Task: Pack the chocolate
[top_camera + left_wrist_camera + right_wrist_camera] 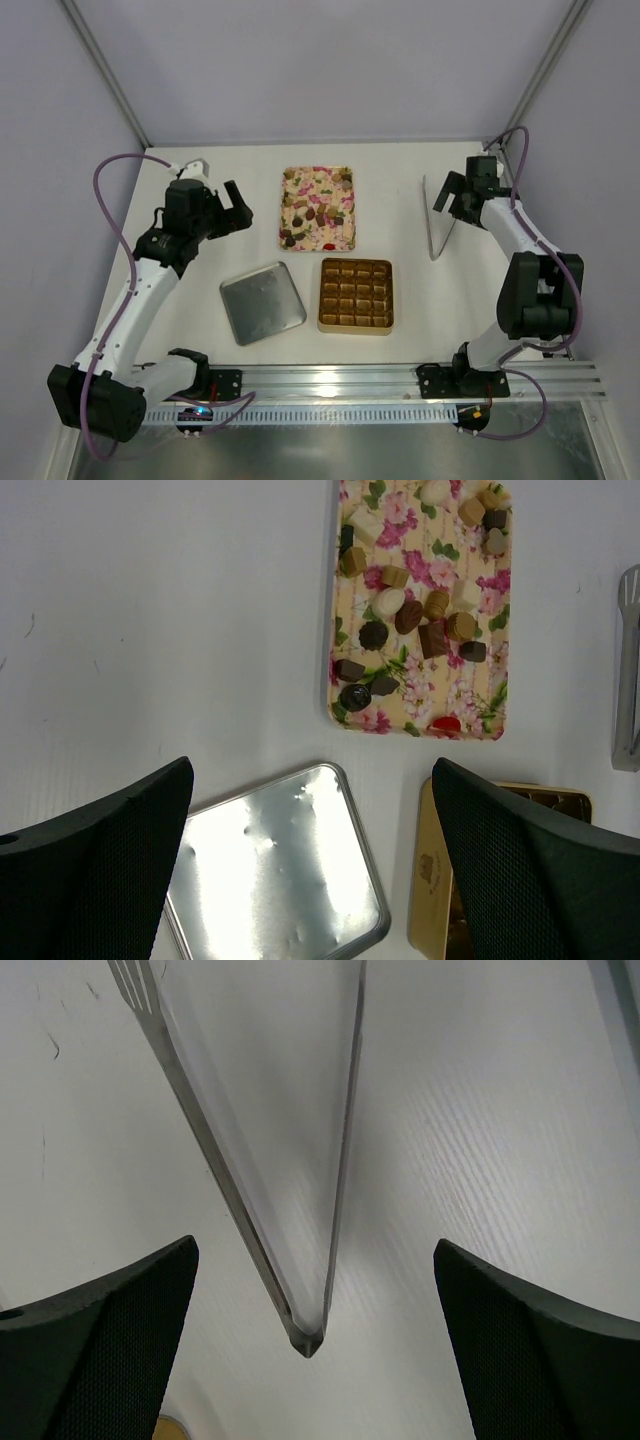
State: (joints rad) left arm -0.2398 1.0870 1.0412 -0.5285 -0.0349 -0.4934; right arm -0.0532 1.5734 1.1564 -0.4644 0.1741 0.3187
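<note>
Choc (pixel 408 617) on tray (pixel 470 695), just R of L claw (pixel 238 203): wide, empty. R claw (pixel 450 200) wide over tongs (pixel 430 235), farther.

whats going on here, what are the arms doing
Nothing is gripped yet. The left fingers hang open beside the floral tray of chocolates; the right fingers hang open over metal tongs lying on the table. The gold box looks empty, a silver tray beside it.
</note>
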